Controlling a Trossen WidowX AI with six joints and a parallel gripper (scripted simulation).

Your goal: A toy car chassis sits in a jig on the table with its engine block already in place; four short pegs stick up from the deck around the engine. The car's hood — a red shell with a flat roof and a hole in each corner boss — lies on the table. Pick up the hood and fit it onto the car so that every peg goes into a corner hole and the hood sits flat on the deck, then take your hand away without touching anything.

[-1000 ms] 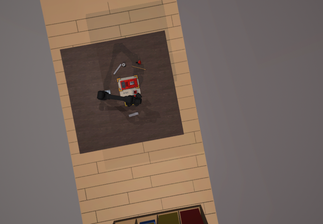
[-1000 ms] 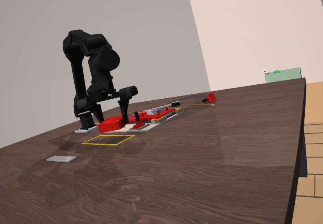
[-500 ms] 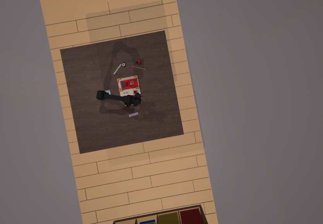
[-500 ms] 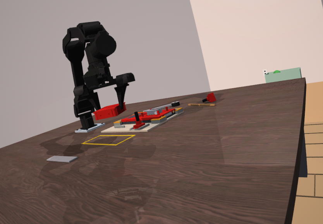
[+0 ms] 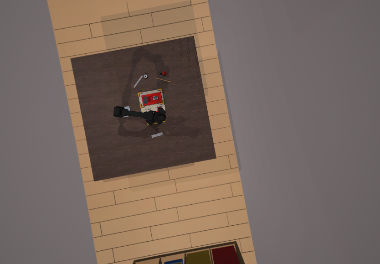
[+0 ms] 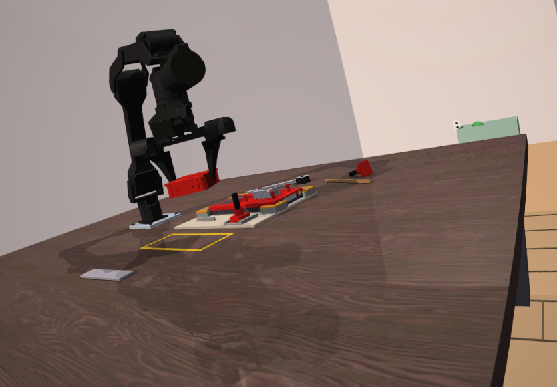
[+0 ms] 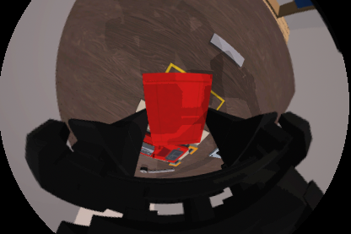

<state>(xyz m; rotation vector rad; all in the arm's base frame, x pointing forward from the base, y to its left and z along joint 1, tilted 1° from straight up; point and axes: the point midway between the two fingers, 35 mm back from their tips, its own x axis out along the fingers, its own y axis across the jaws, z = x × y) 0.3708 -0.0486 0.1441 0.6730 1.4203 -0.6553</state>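
My gripper (image 6: 192, 179) (image 7: 176, 110) is shut on the red hood (image 6: 191, 185) (image 7: 177, 97), one finger at each side, and holds it above the table. The hood's roof faces the wrist camera; its corner holes are hidden. The arm covers it in the overhead view. The red chassis (image 5: 153, 102) (image 6: 263, 202) (image 7: 162, 154) sits in the jig (image 6: 216, 225), beyond the hood in the exterior view. The grey engine block (image 5: 155, 97) (image 6: 266, 192) is on its deck. Red pegs stand around it; I cannot make out all four.
A red clamp (image 6: 240, 216) with an upright black handle stands on the jig's near side. A yellow outline (image 6: 170, 248) and a grey slab (image 5: 156, 134) (image 6: 107, 275) (image 7: 228, 50) lie nearer the exterior camera. A grey tool (image 5: 138, 81), a thin stick (image 6: 347, 181) and a red-headed object (image 6: 364, 168) lie beyond the jig.
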